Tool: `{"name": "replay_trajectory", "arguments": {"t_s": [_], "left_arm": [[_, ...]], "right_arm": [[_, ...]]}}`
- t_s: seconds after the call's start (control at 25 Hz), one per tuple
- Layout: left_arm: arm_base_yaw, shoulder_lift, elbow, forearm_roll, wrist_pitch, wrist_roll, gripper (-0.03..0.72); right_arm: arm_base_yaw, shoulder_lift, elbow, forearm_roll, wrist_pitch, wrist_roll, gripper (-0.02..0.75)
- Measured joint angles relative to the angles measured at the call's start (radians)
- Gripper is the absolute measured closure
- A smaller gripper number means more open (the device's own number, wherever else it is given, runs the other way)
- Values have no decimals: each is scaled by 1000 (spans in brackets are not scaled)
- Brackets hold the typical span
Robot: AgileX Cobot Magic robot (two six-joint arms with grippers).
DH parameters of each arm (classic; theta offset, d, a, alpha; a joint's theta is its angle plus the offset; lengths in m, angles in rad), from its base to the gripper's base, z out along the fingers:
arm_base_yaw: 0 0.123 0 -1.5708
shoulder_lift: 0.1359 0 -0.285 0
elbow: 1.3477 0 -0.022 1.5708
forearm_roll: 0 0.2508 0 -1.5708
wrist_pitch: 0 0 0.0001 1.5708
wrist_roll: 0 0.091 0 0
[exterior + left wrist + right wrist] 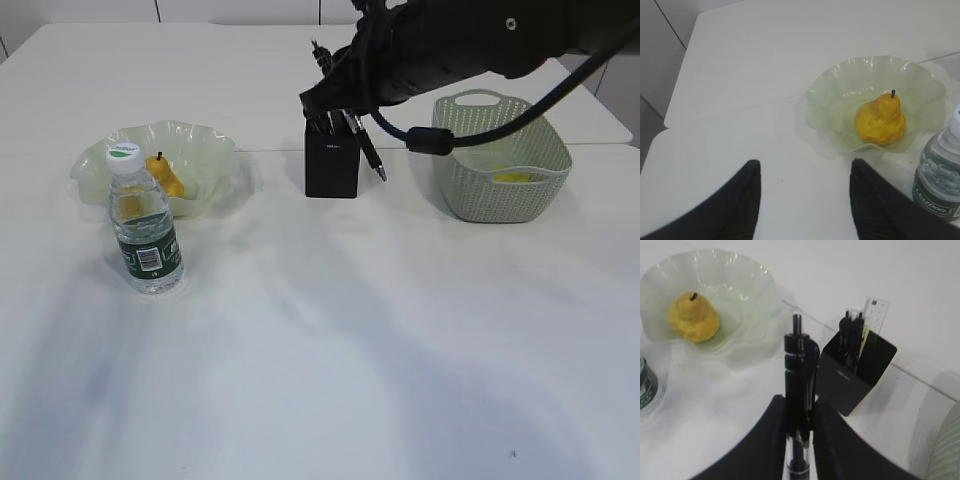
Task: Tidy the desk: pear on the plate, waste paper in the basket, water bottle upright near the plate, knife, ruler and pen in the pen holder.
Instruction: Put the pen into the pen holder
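Step in hand: stowing the pen in the pen holder. The right gripper is pinching the pen's barrel, with the pen held above the desk just beside the holder, toward the front edge. The holder stands near the back edge of the desk and already contains the ruler and 2 dark-handled items; which of these is the knife cannot be told. Next move, as judged: carry the pen over the holder's open top, align it with the free space, lower, then release. Obstruction: the contents already standing in the holder narrow the opening. The left gripper hangs spread and empty near the left edge. The pear lies in the plate; the water bottle stands upright just beside it. The basket, toward the right edge, holds something yellow.
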Motion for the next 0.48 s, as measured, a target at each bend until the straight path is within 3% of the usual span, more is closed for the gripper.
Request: {"name": "replay_trajectory", "arguments": {"t_s": [0.48], "left_arm": [[0,0,0,0,0,0,286]], "right_arm": [[-18,20,1,-3,-286,0,624]]}}
